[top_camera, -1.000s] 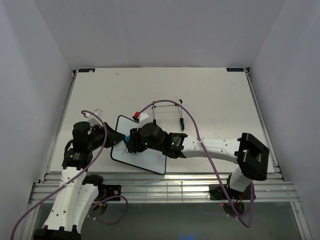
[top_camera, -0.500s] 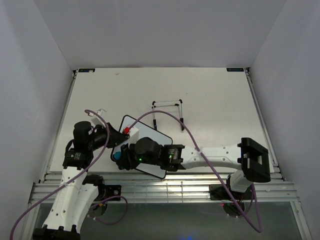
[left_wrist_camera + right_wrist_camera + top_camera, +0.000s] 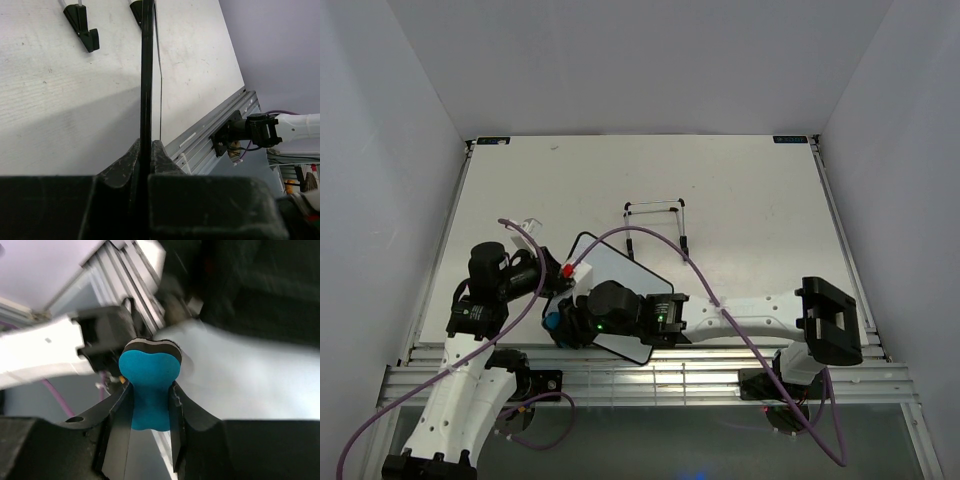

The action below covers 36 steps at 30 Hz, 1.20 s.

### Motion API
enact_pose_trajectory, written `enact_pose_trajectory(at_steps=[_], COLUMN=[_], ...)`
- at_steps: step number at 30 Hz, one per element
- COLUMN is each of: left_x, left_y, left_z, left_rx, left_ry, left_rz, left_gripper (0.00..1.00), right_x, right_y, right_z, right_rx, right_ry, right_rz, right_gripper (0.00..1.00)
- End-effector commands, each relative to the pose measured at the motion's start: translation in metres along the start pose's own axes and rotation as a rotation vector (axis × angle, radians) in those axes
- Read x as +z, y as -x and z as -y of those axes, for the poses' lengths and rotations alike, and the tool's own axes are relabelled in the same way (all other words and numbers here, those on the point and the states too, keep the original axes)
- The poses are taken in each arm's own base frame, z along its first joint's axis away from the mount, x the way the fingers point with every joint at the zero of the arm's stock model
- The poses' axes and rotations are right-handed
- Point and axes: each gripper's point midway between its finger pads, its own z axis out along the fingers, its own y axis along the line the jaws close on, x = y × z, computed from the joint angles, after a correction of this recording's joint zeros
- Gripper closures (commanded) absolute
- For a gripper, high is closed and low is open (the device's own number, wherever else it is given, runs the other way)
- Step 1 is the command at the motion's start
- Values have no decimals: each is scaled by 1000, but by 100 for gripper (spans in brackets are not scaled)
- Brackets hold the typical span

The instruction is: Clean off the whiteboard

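Observation:
The whiteboard (image 3: 620,272), white with a thin black frame, lies tilted near the table's front left; its visible face shows no marks. My left gripper (image 3: 560,280) is shut on its left edge. In the left wrist view the board (image 3: 146,75) is edge-on between the fingers (image 3: 127,160). My right gripper (image 3: 558,322) is shut on the blue bone-shaped eraser (image 3: 552,321) at the board's lower left edge. In the right wrist view the eraser (image 3: 150,375) sits between the fingers, with the white board face (image 3: 250,380) to its right.
The thin silver-white rod stand (image 3: 655,215) stands behind the board; its feet show in the left wrist view (image 3: 82,25). The slotted metal rail (image 3: 650,365) runs along the table's front edge. Purple cables loop over both arms.
My right gripper has swept the eraser from the board's upper left down to its lower left edge. The blue scribbles seen earlier no longer show. The board has turned slightly.

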Motion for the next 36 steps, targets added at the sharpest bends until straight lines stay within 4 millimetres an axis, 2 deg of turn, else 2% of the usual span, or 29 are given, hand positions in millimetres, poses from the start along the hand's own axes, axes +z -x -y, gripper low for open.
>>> enact_pose_trajectory(at_steps=[1, 2, 3, 5, 6, 9, 10, 12, 13, 17, 19, 22, 23, 25, 26, 27, 29, 30, 33, 36], left_x=[-2, -2, -2, -2, -2, -1, -1, -2, -2, -2, -3, -3, -3, -3, -3, -3, -3, -3, -3, -2], left_y=[24, 24, 24, 25, 25, 26, 27, 28, 29, 29, 30, 30, 31, 31, 30, 30, 30, 29, 30, 29], left_z=[9, 8, 8, 5, 4, -1, -3, -7, -8, -11, -11, -14, -13, -14, -14, -14, -14, -14, -14, -14], left_rx=[85, 83, 77, 71, 69, 55, 50, 39, 38, 28, 29, 25, 25, 25, 23, 24, 23, 22, 25, 24], left_ry=[-11, -5, 0, 18, 21, 52, 63, 91, 96, 114, 115, 129, 129, 130, 131, 131, 131, 133, 133, 129], left_rz=[94, 97, 96, 102, 99, 105, 109, 119, 122, 125, 127, 132, 132, 133, 131, 132, 131, 129, 131, 128], left_gripper=[100, 100, 100, 100, 100, 100, 100, 100, 100, 100, 100, 100, 100, 100, 100, 100, 100, 100, 100, 100], right_x=[-11, -16, -21, -27, -33, -43, -52, -63, -72, -84, -74, -40, -23, -6, 3, 11, 20, 22, 29, 22], right_y=[-49, -47, -64, -74, -88, -104, -122, -129, -143, -145, -134, -102, -81, -57, -55, -25, -16, 4, 3, -12], right_z=[67, 79, 97, 119, 138, 159, 174, 188, 200, 217, 208, 170, 144, 110, 90, 61, 35, 19, 17, 41], right_rx=[-3, 10, 13, 24, 45, 96, 103, 129, 131, 144, 122, 100, 59, 23, -24, -39, -106, -116, -160, -156], right_ry=[-203, -234, -277, -341, -378, -413, -455, -493, -528, -579, -529, -382, -321, -237, -191, -122, -71, -43, -55, -130], right_rz=[-90, -79, -106, -108, -134, -140, -164, -165, -186, -169, -149, -104, -75, -42, -47, 5, 6, 39, 9, -23], right_gripper=[84, 84, 84, 84, 84, 85, 84, 85, 85, 84, 85, 85, 85, 85, 85, 85, 85, 85, 85, 84])
